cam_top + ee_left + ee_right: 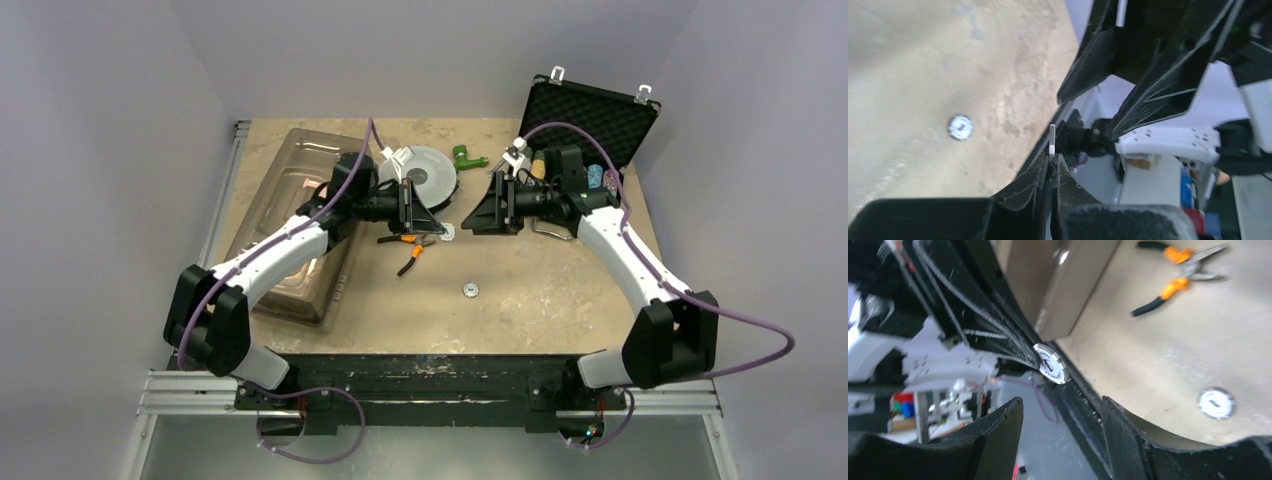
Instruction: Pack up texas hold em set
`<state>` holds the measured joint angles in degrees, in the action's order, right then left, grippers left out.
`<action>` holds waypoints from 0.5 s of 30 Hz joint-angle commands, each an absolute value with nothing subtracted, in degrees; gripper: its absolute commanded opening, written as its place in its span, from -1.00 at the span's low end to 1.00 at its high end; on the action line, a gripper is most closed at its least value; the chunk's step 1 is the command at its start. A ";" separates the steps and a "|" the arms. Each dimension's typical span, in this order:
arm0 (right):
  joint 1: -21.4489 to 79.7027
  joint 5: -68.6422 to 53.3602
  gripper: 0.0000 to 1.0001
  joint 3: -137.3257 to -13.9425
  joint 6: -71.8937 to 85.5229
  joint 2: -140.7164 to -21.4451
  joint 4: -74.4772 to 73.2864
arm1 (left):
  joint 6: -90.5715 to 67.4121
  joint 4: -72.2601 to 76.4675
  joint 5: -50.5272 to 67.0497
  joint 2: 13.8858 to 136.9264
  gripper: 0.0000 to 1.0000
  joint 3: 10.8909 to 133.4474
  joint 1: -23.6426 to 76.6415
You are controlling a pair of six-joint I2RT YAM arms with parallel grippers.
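The set's black foam-lined briefcase [590, 112] stands open at the back right, with coloured pieces [600, 178] behind my right arm. My left gripper [440, 228] [1053, 157] is shut on a small white round button [1052, 142] [1050, 365], held edge-on above the table's middle. Facing it, my right gripper [474, 214] [1063, 412] is open, its fingers apart and just short of that button, with nothing between them. A second white round button [470, 289] [959, 127] [1216, 403] lies flat on the table nearer the front.
A large clear plastic bin [300, 220] lies at the left under my left arm. A round grey disc spool [425, 175] and a green part [465, 157] sit at the back. Orange-handled pliers [410, 252] [1175, 272] lie beneath the left gripper.
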<state>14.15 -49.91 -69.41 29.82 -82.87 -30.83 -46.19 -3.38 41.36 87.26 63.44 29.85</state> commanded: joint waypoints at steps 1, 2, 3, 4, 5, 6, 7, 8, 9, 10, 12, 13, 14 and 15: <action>14.50 -66.29 0.11 -62.53 29.79 -77.62 -19.77 | -52.94 3.99 53.86 82.10 -1.00 60.91 29.81; 14.50 -67.47 0.06 -61.28 31.23 -77.08 -17.92 | -53.64 4.17 54.58 81.34 -1.00 60.49 29.76; 14.57 -68.80 0.03 -60.11 32.55 -76.74 -15.81 | -53.97 4.16 54.94 80.63 -1.00 60.21 29.76; 14.70 -69.95 -0.01 -59.25 33.62 -76.47 -14.58 | -54.21 3.93 55.20 80.10 -1.00 60.06 29.85; 14.89 -70.49 -0.04 -58.82 34.22 -76.22 -13.90 | -54.48 3.67 55.34 79.65 -1.00 59.99 29.83; 15.12 -70.94 -0.07 -58.61 34.35 -76.01 -13.80 | -54.59 3.40 55.55 79.41 -1.00 59.95 29.78; 15.38 -71.53 -0.08 -58.42 34.41 -75.80 -13.68 | -54.55 3.09 55.72 79.23 -1.00 60.01 29.85; 15.61 -71.96 -0.11 -58.10 34.94 -75.46 -12.96 | -54.61 2.90 55.87 79.27 -1.00 60.08 29.80; 15.83 -72.06 -0.13 -57.40 35.96 -75.15 -11.87 | -54.89 3.05 56.16 79.42 -1.00 60.11 29.84; 15.96 -72.09 -0.17 -56.91 36.89 -75.05 -10.72 | -55.21 3.35 56.30 79.46 -1.00 60.09 29.86; 16.45 -72.56 -0.22 -56.17 38.05 -75.02 -9.29 | -55.78 3.74 56.33 79.45 -1.00 59.95 29.88; 16.66 -72.49 -0.24 -56.01 38.40 -74.98 -8.75 | -55.93 3.77 56.34 79.54 -1.00 59.94 29.86; 16.88 -72.51 -0.25 -55.91 38.78 -74.97 -8.30 | -56.09 3.83 56.34 79.54 -1.00 59.90 29.86; 17.14 -72.32 -0.27 -55.83 39.51 -74.92 -7.42 | -56.20 3.97 56.40 79.54 -1.00 59.74 29.88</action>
